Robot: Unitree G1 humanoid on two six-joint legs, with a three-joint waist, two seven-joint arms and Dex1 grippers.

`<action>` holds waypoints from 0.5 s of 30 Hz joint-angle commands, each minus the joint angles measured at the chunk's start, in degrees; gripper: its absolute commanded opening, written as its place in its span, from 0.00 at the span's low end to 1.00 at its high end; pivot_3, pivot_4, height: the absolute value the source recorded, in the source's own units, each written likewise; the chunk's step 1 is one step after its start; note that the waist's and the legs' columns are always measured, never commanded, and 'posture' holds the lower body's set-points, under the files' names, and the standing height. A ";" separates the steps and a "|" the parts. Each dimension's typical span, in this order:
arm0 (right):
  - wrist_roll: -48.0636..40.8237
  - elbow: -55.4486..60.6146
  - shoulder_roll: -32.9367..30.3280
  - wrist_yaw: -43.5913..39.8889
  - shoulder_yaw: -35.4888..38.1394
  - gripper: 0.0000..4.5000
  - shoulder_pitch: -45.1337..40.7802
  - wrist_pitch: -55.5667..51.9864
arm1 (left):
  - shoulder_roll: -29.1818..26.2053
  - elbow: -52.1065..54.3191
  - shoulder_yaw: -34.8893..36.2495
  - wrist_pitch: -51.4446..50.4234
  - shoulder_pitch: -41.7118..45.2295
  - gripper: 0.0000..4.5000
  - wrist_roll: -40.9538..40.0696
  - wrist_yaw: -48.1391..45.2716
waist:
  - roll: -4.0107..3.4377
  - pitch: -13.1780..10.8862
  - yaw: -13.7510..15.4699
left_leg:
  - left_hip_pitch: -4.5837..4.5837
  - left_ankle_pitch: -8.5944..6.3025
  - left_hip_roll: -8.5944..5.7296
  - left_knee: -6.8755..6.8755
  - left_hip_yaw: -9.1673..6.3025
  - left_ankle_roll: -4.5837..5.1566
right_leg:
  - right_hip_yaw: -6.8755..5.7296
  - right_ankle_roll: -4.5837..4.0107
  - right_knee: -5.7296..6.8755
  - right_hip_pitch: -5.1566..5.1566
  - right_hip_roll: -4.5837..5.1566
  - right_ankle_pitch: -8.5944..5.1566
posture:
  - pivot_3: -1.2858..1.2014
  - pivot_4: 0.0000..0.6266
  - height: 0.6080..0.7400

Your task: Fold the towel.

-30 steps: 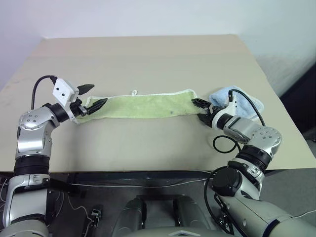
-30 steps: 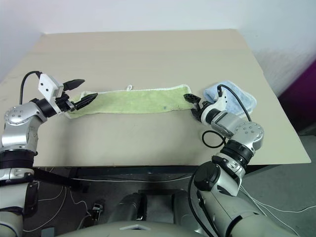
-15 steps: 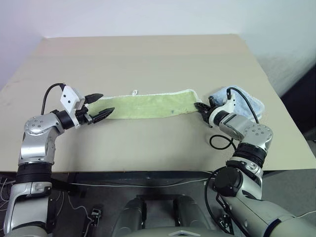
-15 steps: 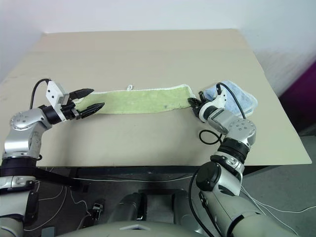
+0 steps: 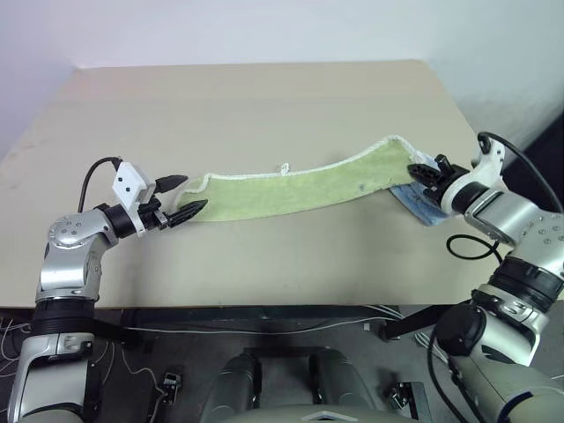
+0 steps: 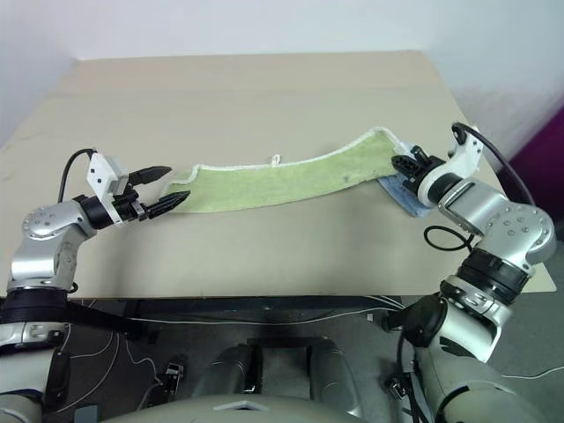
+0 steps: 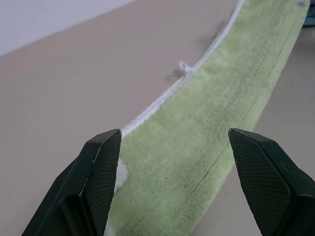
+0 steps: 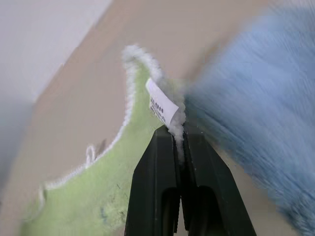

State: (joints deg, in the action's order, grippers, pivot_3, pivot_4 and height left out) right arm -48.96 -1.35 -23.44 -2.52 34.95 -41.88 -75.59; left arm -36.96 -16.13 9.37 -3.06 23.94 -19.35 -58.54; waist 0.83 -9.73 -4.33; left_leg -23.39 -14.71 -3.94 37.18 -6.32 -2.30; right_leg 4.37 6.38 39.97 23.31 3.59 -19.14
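One end of the towel [image 5: 291, 187] is pinched in my right hand [image 5: 421, 173] and lifted off the tabletop [image 5: 264, 106], while my left hand [image 5: 181, 197] gapes open around the other end, ungripped, so no end-to-end fold is made yet.

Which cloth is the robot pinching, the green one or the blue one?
The green towel. The right gripper is shut on its end, lifting it off the table. The blue cloth lies flat, nobody holding it.
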 commanded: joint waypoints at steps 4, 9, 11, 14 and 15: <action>3.42 6.20 -0.54 -11.61 -22.51 0.00 -2.54 3.47 | 0.52 0.15 -0.64 1.00 1.59 0.81 0.10 0.09 | 0.03 0.01 0.39 | -0.01 0.00 -0.01 0.01 -0.03 0.00 | -0.04 0.00 -0.07 -0.03 0.03 0.00 | 0.52 0.24 1.00; 13.39 1.51 -0.20 -18.13 -37.67 0.00 -2.30 12.73 | 0.97 0.78 -0.62 1.11 1.22 0.81 -0.03 0.77 | 0.04 0.00 0.67 | -0.06 0.00 -0.11 0.04 -0.07 0.00 | -0.10 0.00 -0.17 -0.06 0.13 0.00 | 0.52 0.24 1.00; 16.68 -1.77 0.69 -19.12 -40.32 0.00 -2.51 16.15 | 0.90 1.75 -0.14 0.93 0.35 0.81 -0.33 1.17 | 0.04 0.00 0.64 | -0.06 0.00 -0.11 0.03 -0.09 0.00 | -0.11 0.00 -0.17 -0.05 0.13 0.00 | 0.52 0.24 1.00; 18.79 -4.37 1.65 -20.73 -41.16 0.00 -2.76 18.37 | 0.64 3.33 0.48 0.56 -1.21 0.81 -0.81 1.80 | 0.04 0.00 0.51 | -0.06 0.00 -0.11 0.02 -0.10 0.00 | -0.11 0.00 -0.17 -0.04 0.12 0.00 | 0.52 0.24 1.00; 19.08 -4.74 1.84 -21.31 -41.07 0.00 -2.80 18.55 | 0.59 3.70 0.58 0.44 -1.56 0.81 -0.91 2.01 | 0.03 0.00 0.51 | -0.06 0.00 -0.10 0.00 -0.10 0.00 | -0.10 0.00 -0.18 -0.03 0.12 0.00 | 0.52 0.24 1.00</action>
State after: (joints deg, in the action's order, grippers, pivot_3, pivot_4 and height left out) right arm -30.52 -6.70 -21.74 -22.50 -6.56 -43.71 -58.73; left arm -35.71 -14.87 8.15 -3.02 22.58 -19.37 -57.11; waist 0.87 -9.73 -3.83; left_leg -23.45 -14.71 -4.04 37.17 -6.42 -2.30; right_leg 4.26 6.38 39.79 23.29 3.70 -19.14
